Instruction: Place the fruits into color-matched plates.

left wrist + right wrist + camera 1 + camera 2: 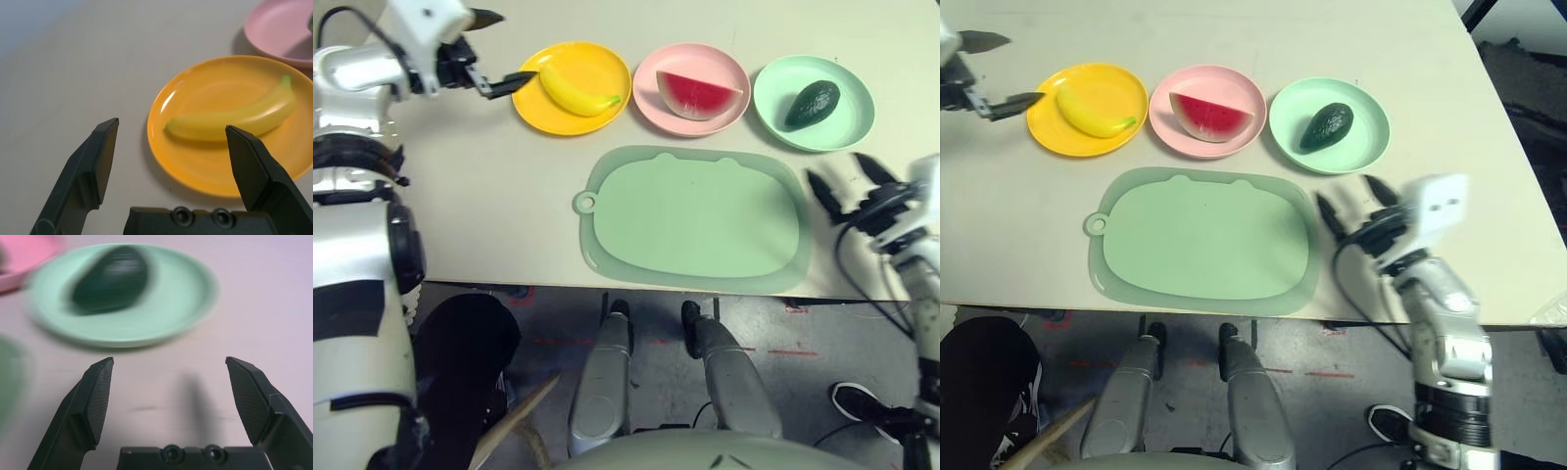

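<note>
Three plates sit in a row along the far side of the counter (pixel 489 196). The banana (pixel 578 93) lies in the yellow plate (pixel 572 86), long axis running from 10 to 4 o'clock, its green tip at 4. The watermelon (pixel 697 95) sits in the pink plate (pixel 691 87), its straight cut edge on top running about 10 to 4, the rind curving below. The avocado (pixel 813 103) is in the green plate (pixel 814 102), long axis from 1 to 7 o'clock.

The cutting board (pixel 695 217) lies at 6 o'clock of the pink plate, close to the near counter edge, with a narrow bare strip between it and the plates.

The left hand (pixel 499 49) is released, fingers spread and holding nothing, at 9 o'clock of the yellow plate; one fingertip (pixel 521 76) is just at the rim. Bare counter lies at 6 and 9 o'clock of it.

The right hand (pixel 1349 202) is released and empty too, at 6 o'clock of the green plate, off the board's 3 o'clock end and near the counter's front edge. Open counter stretches to its 3 o'clock.
</note>
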`<control>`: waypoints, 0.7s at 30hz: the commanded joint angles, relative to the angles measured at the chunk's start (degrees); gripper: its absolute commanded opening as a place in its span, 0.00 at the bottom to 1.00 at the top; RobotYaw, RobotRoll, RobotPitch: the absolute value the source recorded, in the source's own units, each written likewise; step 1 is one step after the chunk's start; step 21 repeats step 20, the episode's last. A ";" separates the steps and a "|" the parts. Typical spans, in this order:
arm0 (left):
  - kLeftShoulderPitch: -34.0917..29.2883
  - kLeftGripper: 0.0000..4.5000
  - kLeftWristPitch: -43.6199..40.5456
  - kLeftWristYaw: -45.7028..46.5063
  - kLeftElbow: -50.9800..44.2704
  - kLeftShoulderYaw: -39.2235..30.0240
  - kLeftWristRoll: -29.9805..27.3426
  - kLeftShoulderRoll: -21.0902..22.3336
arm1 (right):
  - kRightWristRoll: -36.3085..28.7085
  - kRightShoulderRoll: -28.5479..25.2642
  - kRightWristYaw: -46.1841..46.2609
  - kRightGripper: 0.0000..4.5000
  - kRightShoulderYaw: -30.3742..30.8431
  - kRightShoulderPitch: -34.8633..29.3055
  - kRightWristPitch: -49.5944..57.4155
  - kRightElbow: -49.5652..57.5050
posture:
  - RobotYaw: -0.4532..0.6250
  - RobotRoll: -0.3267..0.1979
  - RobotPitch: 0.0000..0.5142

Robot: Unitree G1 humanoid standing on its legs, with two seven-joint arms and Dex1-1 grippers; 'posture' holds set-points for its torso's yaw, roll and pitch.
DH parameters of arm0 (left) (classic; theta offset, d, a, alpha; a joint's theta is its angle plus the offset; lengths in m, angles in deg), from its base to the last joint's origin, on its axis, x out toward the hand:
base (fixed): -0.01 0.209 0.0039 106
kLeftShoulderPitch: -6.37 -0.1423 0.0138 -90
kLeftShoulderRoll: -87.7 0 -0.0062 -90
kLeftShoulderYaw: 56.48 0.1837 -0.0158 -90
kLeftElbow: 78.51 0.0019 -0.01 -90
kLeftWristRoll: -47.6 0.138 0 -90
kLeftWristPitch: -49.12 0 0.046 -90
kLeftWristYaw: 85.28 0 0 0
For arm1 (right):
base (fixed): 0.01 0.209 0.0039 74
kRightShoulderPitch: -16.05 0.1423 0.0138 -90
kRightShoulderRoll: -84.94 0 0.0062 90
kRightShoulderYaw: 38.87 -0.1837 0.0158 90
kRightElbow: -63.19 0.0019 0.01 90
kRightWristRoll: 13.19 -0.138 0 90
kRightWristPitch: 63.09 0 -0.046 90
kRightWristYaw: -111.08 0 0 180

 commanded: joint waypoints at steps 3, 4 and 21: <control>-21.21 0.99 -16.35 9.56 -21.52 -12.49 -11.58 -1.26 | -0.63 -4.95 -6.60 1.00 -4.44 3.88 -7.67 -19.32 | 0.40 0.62 0.87; -26.07 0.99 -19.03 12.23 -26.95 -14.48 -13.07 -2.60 | -0.50 -5.75 -8.19 1.00 -4.43 5.13 -9.06 -23.20 | 0.41 0.62 0.87; -54.81 0.99 -35.84 33.37 -62.90 -22.20 -20.84 -16.02 | 0.56 -10.92 -21.25 1.00 -3.94 16.67 -25.80 -51.52 | 0.42 0.62 0.83</control>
